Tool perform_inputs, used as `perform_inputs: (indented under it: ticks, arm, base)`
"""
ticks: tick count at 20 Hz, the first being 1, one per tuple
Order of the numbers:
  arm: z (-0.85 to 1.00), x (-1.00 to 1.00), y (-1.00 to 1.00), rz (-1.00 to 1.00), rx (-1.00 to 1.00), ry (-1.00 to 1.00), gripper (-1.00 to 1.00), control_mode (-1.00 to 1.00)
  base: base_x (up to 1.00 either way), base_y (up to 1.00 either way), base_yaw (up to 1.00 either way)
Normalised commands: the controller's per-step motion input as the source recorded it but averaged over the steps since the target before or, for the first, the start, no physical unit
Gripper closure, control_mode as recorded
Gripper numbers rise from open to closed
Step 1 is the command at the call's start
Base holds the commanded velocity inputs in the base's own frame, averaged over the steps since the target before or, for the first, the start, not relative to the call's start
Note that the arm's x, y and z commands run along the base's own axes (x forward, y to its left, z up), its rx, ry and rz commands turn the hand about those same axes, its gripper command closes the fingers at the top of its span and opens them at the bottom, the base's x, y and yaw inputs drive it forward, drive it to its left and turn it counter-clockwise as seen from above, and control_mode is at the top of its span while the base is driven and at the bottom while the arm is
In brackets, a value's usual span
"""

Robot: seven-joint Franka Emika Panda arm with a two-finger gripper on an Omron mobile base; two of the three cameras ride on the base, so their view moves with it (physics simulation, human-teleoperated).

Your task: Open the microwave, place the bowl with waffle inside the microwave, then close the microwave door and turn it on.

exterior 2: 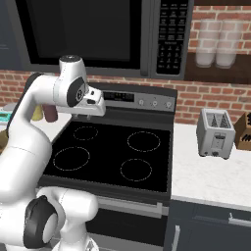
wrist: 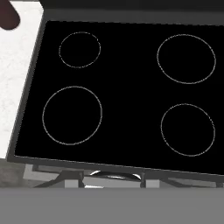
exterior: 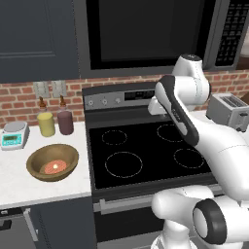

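The microwave [exterior: 146,34] [exterior 2: 98,29] hangs above the stove, and the microwave door [exterior: 136,29] is shut flat against it. On the left counter sits the brown bowl [exterior: 36,163] with the small reddish waffle [exterior: 55,167] inside. My gripper [exterior: 156,111] [exterior 2: 89,115] hovers over the middle to front of the cooktop, pointing down, well right of the bowl and below the microwave. Nothing is in it. Its fingers are too small and hidden to show how wide they stand.
The black stove top [exterior: 146,151] [wrist: 122,87] lies under the hand. A yellow canister [exterior: 46,124], a maroon canister [exterior: 65,121] and a scale [exterior: 13,134] stand behind the bowl. A silver toaster [exterior 2: 214,133] and a knife block [exterior 2: 243,130] occupy the right counter.
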Motion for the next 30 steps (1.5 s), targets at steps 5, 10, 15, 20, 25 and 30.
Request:
perform_inputs:
  ticks: [5, 10, 15, 20, 25, 30]
  arm:
    - [0.00, 0.00, 0.00, 0.00, 0.00, 0.00, -1.00, -1.00]
    - [-0.02, -0.21, 0.00, -0.04, 0.00, 0.01, -1.00, -1.00]
    - [0.00, -0.40, -0.01, -0.12, 0.00, -0.02, -1.00, -1.00]
    - [0.17, -0.59, -0.06, -0.05, 0.01, -0.30, -1.00, -1.00]
    - [0.59, -0.26, -0.04, 0.00, 0.00, -0.50, -1.00, -1.00]
    - [0.50, -0.11, -0.48, 0.04, 0.00, -0.44, -1.00, -1.00]
  base:
    - [0.00, 0.00, 0.00]
    - [0.00, 0.00, 0.00]
    - [0.00, 0.00, 0.00]
    - [0.00, 0.00, 0.00]
    - [0.00, 0.00, 0.00]
    - [0.00, 0.00, 0.00]
